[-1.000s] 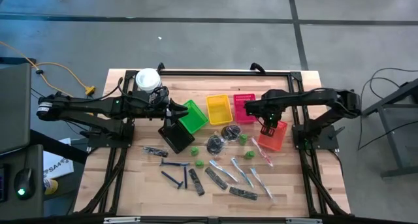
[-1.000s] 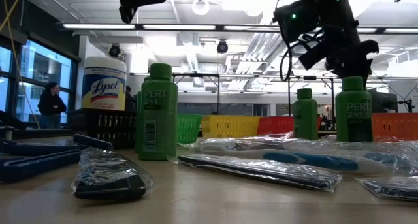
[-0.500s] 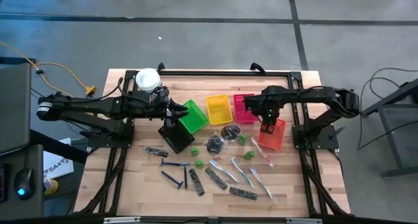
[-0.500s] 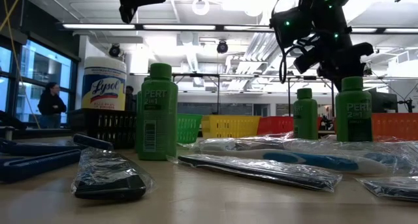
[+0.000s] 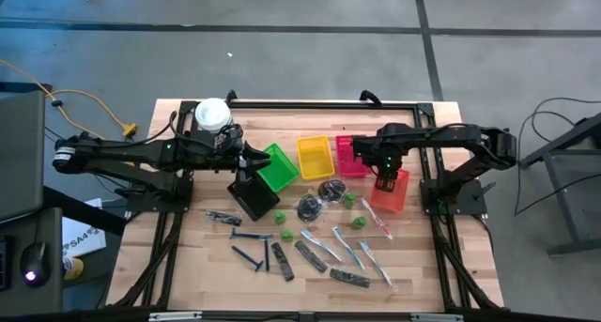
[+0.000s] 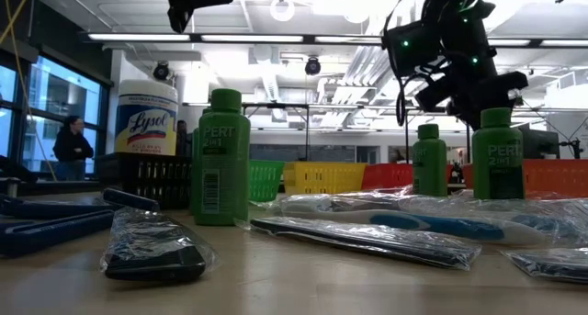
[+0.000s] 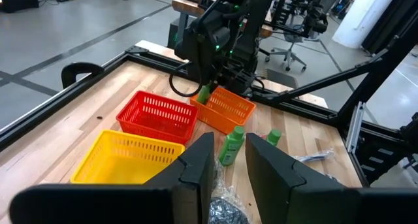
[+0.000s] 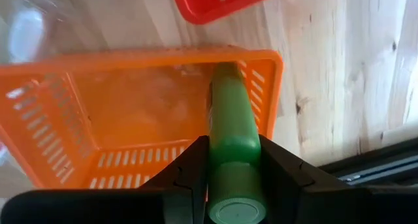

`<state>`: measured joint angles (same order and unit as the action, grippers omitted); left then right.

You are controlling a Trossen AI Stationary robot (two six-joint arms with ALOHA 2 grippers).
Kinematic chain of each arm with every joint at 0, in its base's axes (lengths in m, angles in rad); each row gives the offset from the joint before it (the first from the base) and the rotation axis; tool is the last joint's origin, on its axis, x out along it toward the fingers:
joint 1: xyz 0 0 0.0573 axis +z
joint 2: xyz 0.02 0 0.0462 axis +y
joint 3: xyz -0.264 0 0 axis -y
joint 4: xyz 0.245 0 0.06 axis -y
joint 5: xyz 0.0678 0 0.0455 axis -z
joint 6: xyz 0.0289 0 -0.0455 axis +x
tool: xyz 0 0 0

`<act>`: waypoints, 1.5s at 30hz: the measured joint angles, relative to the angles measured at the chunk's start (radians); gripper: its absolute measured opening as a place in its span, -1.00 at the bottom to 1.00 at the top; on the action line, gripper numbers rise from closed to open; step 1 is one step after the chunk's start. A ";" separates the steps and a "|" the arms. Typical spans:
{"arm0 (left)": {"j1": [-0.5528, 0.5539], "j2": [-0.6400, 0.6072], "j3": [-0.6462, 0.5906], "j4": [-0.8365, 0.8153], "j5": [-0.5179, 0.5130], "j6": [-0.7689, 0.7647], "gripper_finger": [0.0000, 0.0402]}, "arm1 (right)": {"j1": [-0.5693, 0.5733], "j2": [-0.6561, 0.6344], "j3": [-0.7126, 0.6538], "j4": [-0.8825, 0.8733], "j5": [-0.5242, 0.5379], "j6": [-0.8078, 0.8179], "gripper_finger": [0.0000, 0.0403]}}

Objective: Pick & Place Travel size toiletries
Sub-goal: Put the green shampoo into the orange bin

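Right gripper has edged slightly further over the orange basket since a second ago; in the low view the arm sits a touch lower and more tilted. Left gripper unchanged, hanging over the black basket beside the green basket.

Right jaws pinch a green bottle, held above the orange basket's inside, cap toward the wrist camera. Left jaws stand spread apart with nothing between them, pointing toward the yellow basket and red basket.

Wooden surface in a black frame, grey concrete floor around. White tub with yellow label at the back left corner. Low view shows an open room with ceiling lights and a person far off by the windows.

Counts on the surface: five baskets (black, green, yellow, red, orange); four loose green bottles; two bagged dark round pieces; about three blue razors; roughly four dark strips; about four clear-white packets, hard to separate.
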<state>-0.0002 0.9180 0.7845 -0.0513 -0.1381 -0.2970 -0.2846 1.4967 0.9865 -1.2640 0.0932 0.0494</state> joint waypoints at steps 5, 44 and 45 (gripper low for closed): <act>0.000 0.000 0.000 0.001 0.000 0.000 -0.57 | 0.000 0.000 -0.002 0.024 0.017 0.004 -0.51; 0.000 0.000 0.000 0.001 0.000 -0.023 -0.57 | 0.004 -0.192 0.110 -0.167 -0.100 0.329 -0.17; 0.000 0.000 0.000 0.001 0.000 -0.023 -0.57 | 0.004 -0.217 0.110 -0.173 -0.117 0.354 -0.17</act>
<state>-0.0002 0.9180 0.7845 -0.0504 -0.1381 -0.3199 -0.2802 1.2799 1.0966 -1.4369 -0.0241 0.4038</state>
